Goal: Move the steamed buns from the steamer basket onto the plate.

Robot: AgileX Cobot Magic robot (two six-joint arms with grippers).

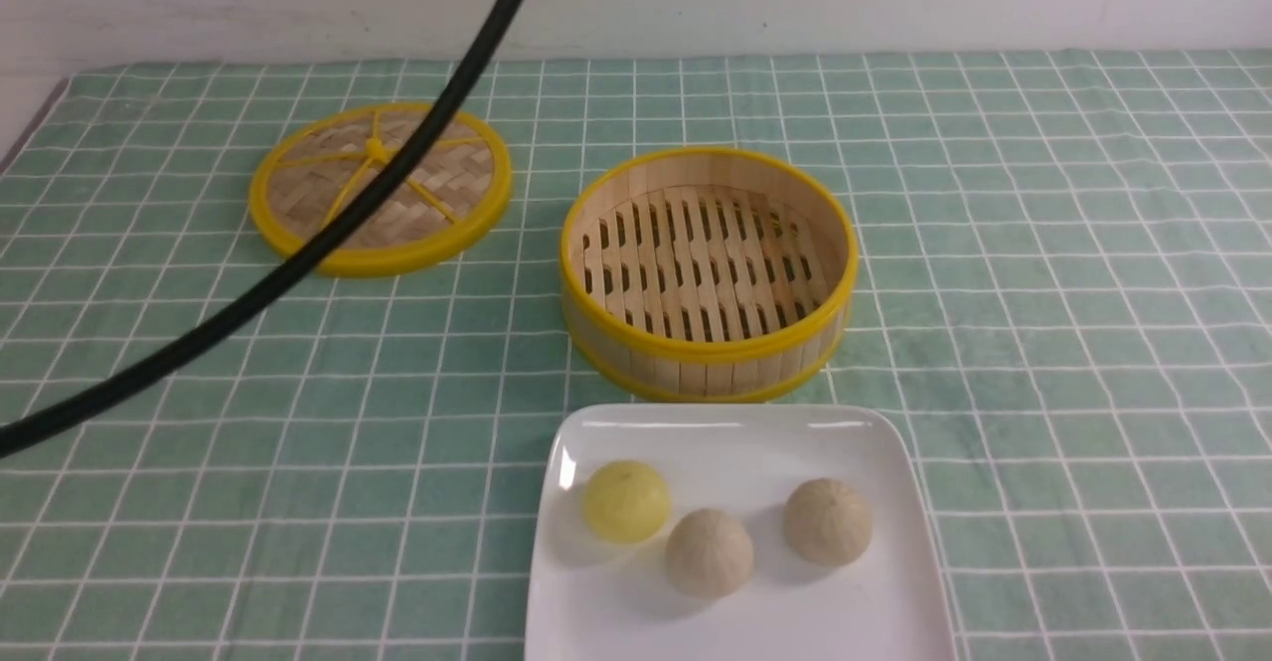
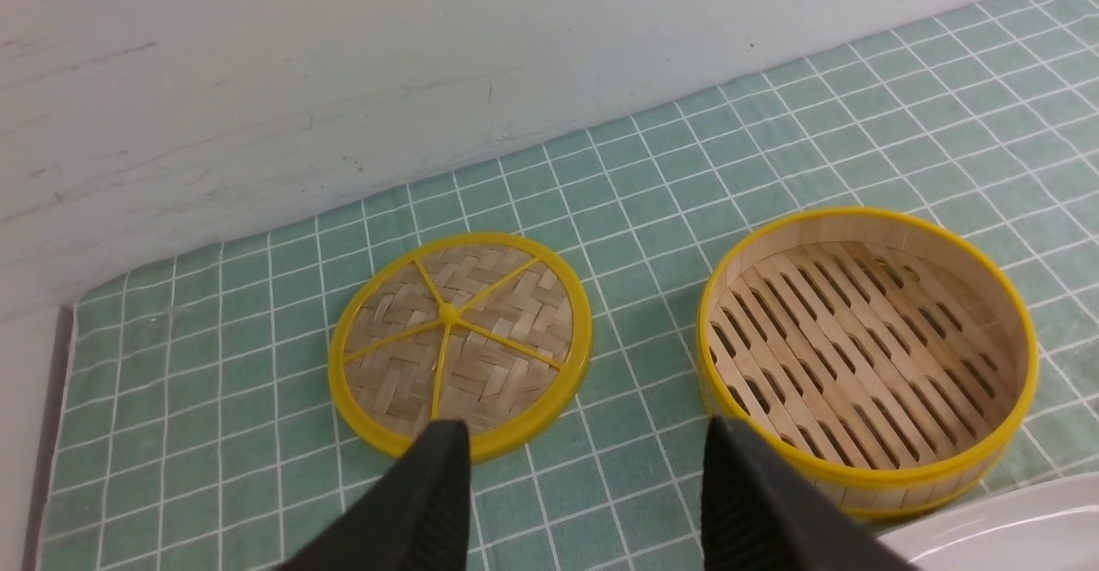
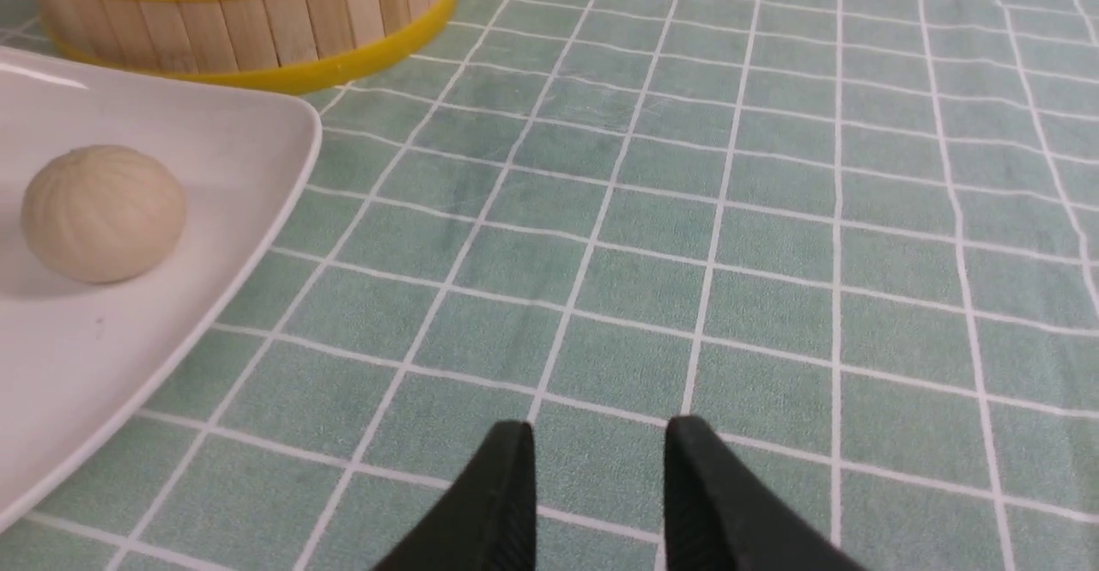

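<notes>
Three steamed buns lie on the white plate (image 1: 735,631) at the front: a pale yellow one (image 1: 626,501) and two beige ones (image 1: 709,553), (image 1: 827,521). One beige bun (image 3: 103,213) shows on the plate (image 3: 215,150) in the right wrist view. Behind the plate, the steamer basket (image 1: 708,341) stands with nothing inside it. My left gripper (image 2: 588,434) is open above the cloth, well in front of the lid and the steamer basket (image 2: 867,468), holding nothing. My right gripper (image 3: 599,432) is open over bare cloth to the right of the plate, holding nothing. Neither gripper shows in the front view.
The flat woven lid (image 1: 380,187), (image 2: 459,343) lies at the back left on the green checked cloth (image 1: 1043,273). A black cable (image 1: 298,263) crosses the front view's left side. A white wall (image 2: 343,82) stands behind the table.
</notes>
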